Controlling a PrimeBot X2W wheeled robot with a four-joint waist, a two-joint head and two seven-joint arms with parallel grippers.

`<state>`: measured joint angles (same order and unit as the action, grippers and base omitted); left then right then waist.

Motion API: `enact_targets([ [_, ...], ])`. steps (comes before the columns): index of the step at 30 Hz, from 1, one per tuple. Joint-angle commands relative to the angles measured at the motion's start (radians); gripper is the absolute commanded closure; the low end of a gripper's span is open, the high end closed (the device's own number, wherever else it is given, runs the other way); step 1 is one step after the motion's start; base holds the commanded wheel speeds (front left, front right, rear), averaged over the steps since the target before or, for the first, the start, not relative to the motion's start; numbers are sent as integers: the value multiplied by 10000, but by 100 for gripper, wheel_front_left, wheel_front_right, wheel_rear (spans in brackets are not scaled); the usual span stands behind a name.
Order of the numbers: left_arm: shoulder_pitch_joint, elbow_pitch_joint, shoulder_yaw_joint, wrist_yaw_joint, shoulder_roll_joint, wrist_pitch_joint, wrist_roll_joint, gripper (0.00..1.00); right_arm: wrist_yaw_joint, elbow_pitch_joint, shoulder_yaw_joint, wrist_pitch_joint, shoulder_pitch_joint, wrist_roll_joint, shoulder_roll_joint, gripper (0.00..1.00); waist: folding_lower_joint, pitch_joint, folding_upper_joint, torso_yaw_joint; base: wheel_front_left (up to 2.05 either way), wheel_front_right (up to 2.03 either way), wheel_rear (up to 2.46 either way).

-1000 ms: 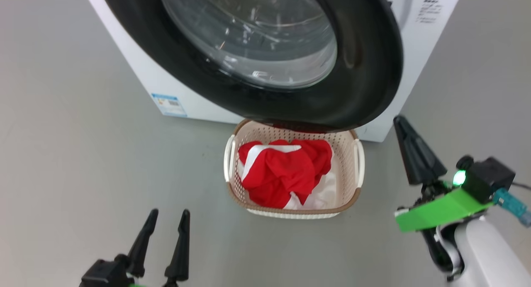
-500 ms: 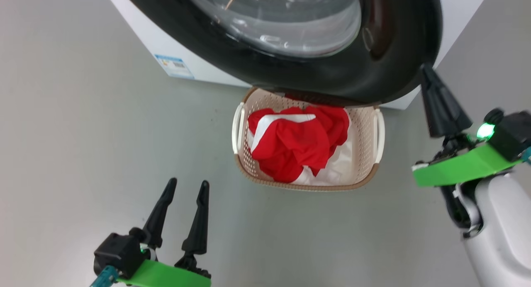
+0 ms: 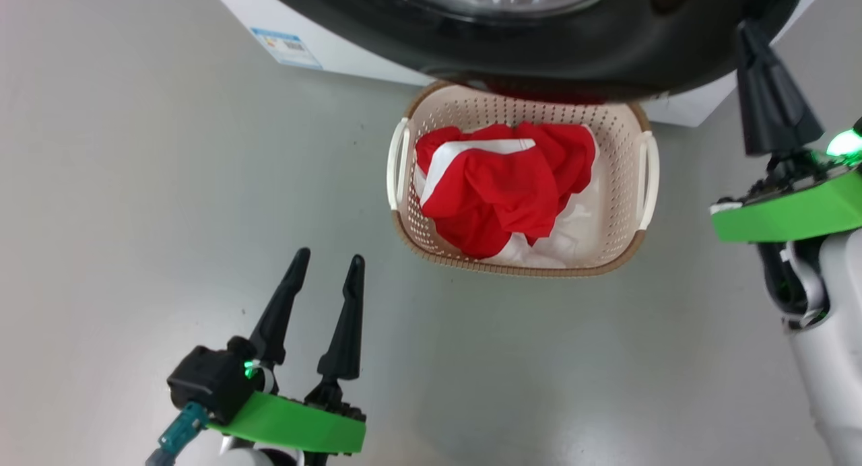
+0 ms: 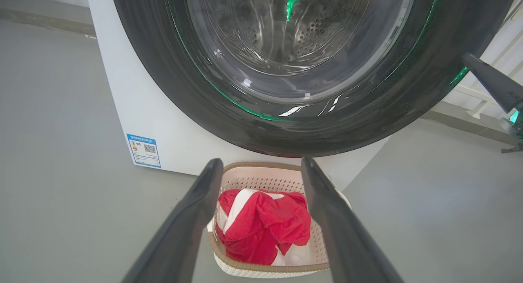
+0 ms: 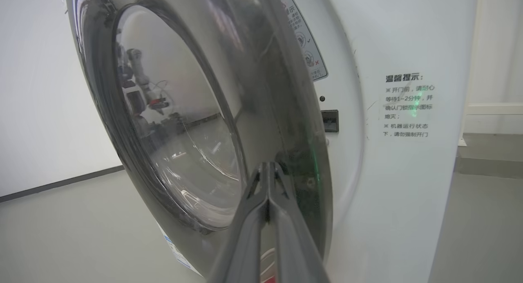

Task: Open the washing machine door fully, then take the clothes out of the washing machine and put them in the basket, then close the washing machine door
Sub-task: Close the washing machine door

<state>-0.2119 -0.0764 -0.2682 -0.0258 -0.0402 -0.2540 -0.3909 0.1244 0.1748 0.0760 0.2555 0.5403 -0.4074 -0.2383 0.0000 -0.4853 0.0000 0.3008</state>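
Observation:
The washing machine door point(image 3: 579, 55) hangs over the far end of the basket point(image 3: 646, 183), its black rim and glass point(image 4: 286, 50) facing me. Seen edge-on, the door point(image 5: 184, 131) stands close to the white washing machine point(image 5: 408, 172); whether it is latched cannot be told. The red and white clothes point(image 3: 512, 183) lie bundled inside the cream basket point(image 4: 261, 172). My right gripper point(image 3: 746, 28) is shut with nothing in it, its tip at the door rim's right edge point(image 5: 267, 165). My left gripper point(image 3: 328, 257) is open, low and to the left of the basket.
Grey floor point(image 3: 135, 217) spreads around the basket and machine. A small blue label point(image 3: 286, 45) marks the machine's lower front corner. Printed notices point(image 5: 406, 105) and a dark latch slot point(image 5: 329, 120) sit on the front panel beside the door.
The head camera has shifted, sliding the whole scene up and right. Beyond that, my shut right gripper has moved down and across to the door rim's right edge. More of the left gripper shows.

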Motion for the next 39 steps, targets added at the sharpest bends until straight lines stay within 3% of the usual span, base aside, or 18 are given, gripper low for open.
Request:
enact_targets([
  [1,-138,284,233,63,-101,-78,-87,0,63,-275,83,63,189,-48,-36,100,0,-262,0,136,0,0,0],
  [24,-778,670,-438,420,-101,-78,-273,0,63,-250,-760,63,1998,-282,-335,100,0,-1290,0,502,0,0,0],
  [39,-723,406,-237,304,-101,-78,-208,0,63,-94,-121,63,1210,-231,-186,100,0,-838,0,221,0,0,0],
])
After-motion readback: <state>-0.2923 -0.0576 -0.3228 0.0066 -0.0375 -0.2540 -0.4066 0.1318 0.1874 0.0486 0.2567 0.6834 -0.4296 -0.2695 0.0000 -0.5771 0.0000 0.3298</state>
